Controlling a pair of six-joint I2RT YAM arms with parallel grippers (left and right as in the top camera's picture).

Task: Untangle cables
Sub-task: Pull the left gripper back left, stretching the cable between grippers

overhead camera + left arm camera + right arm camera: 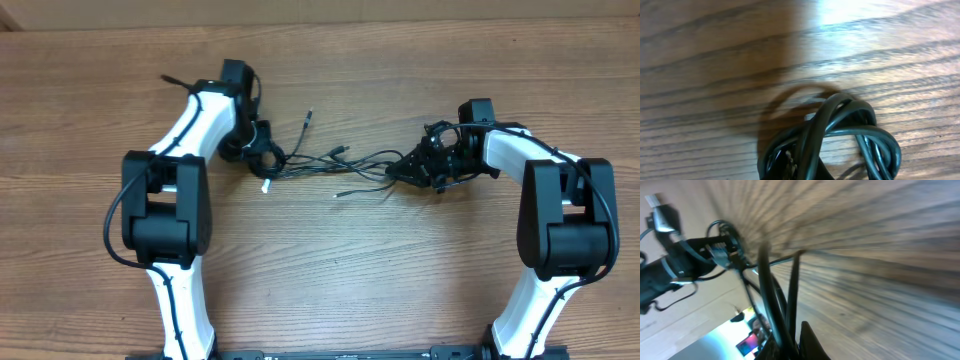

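Overhead: left fingers (254, 149) and right fingers (411, 168) tight on the cables (358, 160).

No text, label, brand, number or sign is showing legibly in any view. Nothing readable is appearing on the cables (340, 160), the left arm (170, 190), the right arm (560, 210) or the table (350, 290).

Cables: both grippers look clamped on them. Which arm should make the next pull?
Right, probably. The right gripper grips loose strands of the cables strung toward the middle, so it could draw them out. The left gripper holds the knotted coil, which suits it better as the anchor.
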